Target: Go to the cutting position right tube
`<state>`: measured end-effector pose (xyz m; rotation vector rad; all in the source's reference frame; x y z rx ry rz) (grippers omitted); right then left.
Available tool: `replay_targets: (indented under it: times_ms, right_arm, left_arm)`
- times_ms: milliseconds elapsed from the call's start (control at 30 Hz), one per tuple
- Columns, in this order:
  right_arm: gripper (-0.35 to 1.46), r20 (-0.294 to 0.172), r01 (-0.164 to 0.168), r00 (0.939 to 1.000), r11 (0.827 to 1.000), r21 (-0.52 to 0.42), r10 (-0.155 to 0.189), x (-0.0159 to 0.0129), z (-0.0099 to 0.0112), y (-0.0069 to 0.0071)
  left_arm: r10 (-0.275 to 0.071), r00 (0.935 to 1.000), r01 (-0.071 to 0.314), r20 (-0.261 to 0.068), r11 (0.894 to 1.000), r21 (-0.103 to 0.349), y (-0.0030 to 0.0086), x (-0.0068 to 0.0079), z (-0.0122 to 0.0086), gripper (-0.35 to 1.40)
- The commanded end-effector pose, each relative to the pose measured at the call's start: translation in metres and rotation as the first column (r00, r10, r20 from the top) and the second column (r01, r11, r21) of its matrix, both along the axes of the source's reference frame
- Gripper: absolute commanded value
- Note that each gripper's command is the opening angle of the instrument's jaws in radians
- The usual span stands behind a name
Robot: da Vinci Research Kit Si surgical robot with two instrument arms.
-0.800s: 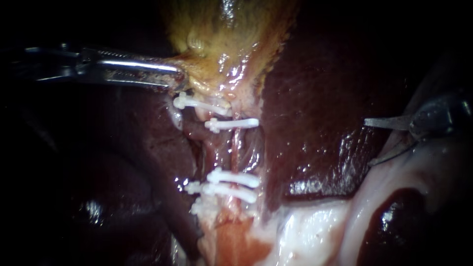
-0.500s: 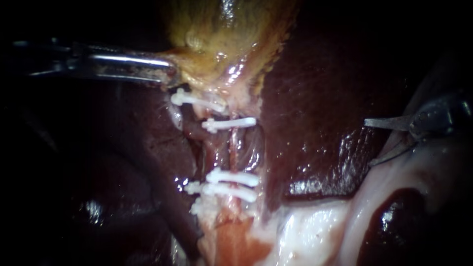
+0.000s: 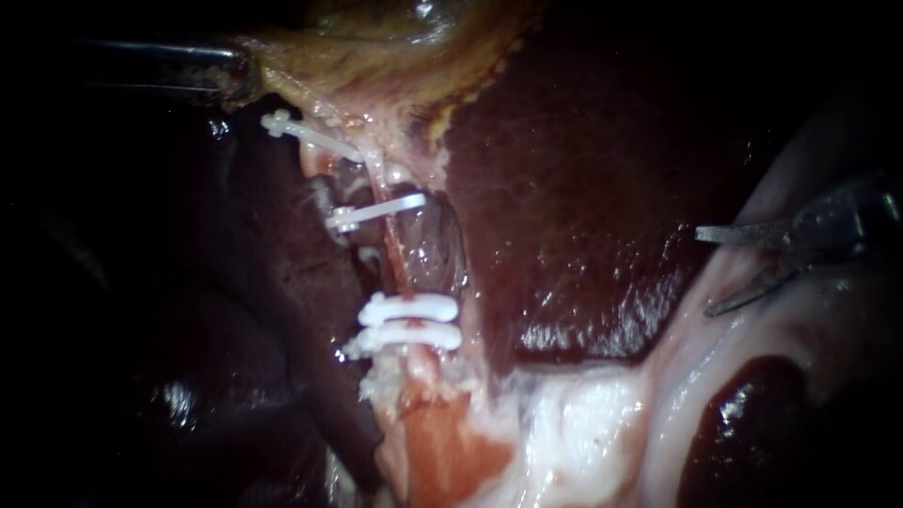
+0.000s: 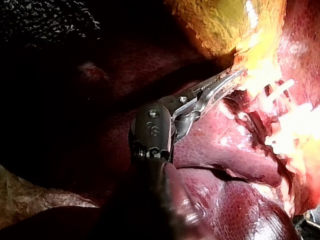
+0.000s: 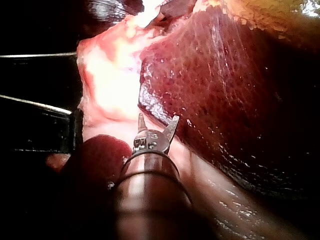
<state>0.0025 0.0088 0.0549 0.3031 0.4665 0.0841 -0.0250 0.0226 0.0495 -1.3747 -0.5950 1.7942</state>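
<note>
**Endoscope view.** The edge of the gallbladder (image 3: 376, 38) is clamped between the closed jaws of the left instrument (image 3: 235, 80) and held taut toward the upper left. This traction is judged to stretch and expose the clipped strands below. The right tube (image 3: 400, 259) is seen as a thin reddish strand between an upper clip (image 3: 376, 212) and the lower clips (image 3: 409, 306). The bare span between them is judged to be the cutting position. The right instrument (image 3: 707, 270) is held with its jaws apart and empty. It is well apart from the tube, with the liver (image 3: 583, 188) lying between.

**Left wrist view.** The left instrument (image 4: 232, 77) is seen closed on the yellow gallbladder margin. The white clips (image 4: 280, 92) lie just beside and ahead of its tip.

**Right wrist view.** The right instrument (image 5: 157, 120) is shown with jaws spread and nothing between them, at the liver's edge. The tube cannot be made out here. Travel across the liver surface toward the clips is judged necessary.
</note>
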Motion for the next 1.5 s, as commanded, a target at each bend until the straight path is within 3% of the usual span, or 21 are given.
replay_targets:
  times_ms: [33, 233, 367, 567, 733, 867, 1033, 1167, 1267, 1500]
  right_arm:
    - [1.43, -0.009, -0.006, 0.9999, 1.000, 0.003, 0.006, 0.0002, -0.0002, 0.0000]
    - [1.43, -0.081, -0.049, 0.9953, 0.997, 0.063, 0.054, 0.0028, -0.0014, 0.0000]
    - [1.43, -0.107, -0.099, 0.9876, 0.984, 0.149, 0.115, 0.0053, -0.0018, -0.0003]
    - [1.43, -0.140, -0.143, 0.9743, 0.964, 0.224, 0.177, 0.0089, -0.0023, -0.0008]
    - [1.43, -0.159, -0.186, 0.9568, 0.933, 0.307, 0.243, 0.0126, -0.0020, -0.0014]
    - [1.45, -0.159, -0.203, 0.9494, 0.916, 0.346, 0.271, 0.0151, -0.0013, -0.0020]
    - [1.45, -0.180, -0.242, 0.9234, 0.879, 0.412, 0.339, 0.0183, 0.0003, -0.0025]
    - [1.45, -0.195, -0.255, 0.9104, 0.866, 0.429, 0.365, 0.0205, 0.0011, -0.0021]
    - [1.45, -0.193, -0.265, 0.9063, 0.862, 0.433, 0.376, 0.0216, 0.0018, -0.0018]
    - [1.45, -0.185, -0.260, 0.9082, 0.853, 0.453, 0.375, 0.0237, 0.0041, -0.0022]
  left_arm:
    - [-0.002, 1.0000, 0.002, -0.001, 1.000, -0.001, 0.0000, -0.0001, 0.0001, -0.35]
    - [-0.002, 1.0000, 0.002, -0.001, 1.000, -0.001, 0.0000, -0.0001, 0.0002, -0.35]
    - [-0.002, 1.0000, 0.002, -0.001, 1.000, -0.001, 0.0000, -0.0001, 0.0001, -0.35]
    - [-0.002, 1.0000, 0.002, -0.002, 1.000, -0.001, 0.0000, -0.0001, 0.0002, -0.35]
    - [-0.003, 1.0000, 0.003, -0.002, 1.000, -0.001, -0.0001, -0.0002, 0.0002, -0.35]
    - [-0.003, 1.0000, 0.003, -0.002, 1.000, -0.001, -0.0001, -0.0003, 0.0002, -0.35]
    - [-0.003, 1.0000, 0.003, -0.002, 1.000, -0.001, -0.0001, -0.0004, 0.0002, -0.35]
    - [-0.004, 1.0000, 0.004, -0.003, 1.000, -0.001, -0.0001, -0.0004, 0.0002, -0.35]
    - [-0.004, 1.0000, 0.004, -0.003, 1.000, -0.001, -0.0001, -0.0004, 0.0002, -0.35]
    - [-0.004, 1.0000, 0.004, -0.003, 1.000, -0.001, -0.0001, -0.0005, 0.0002, -0.35]
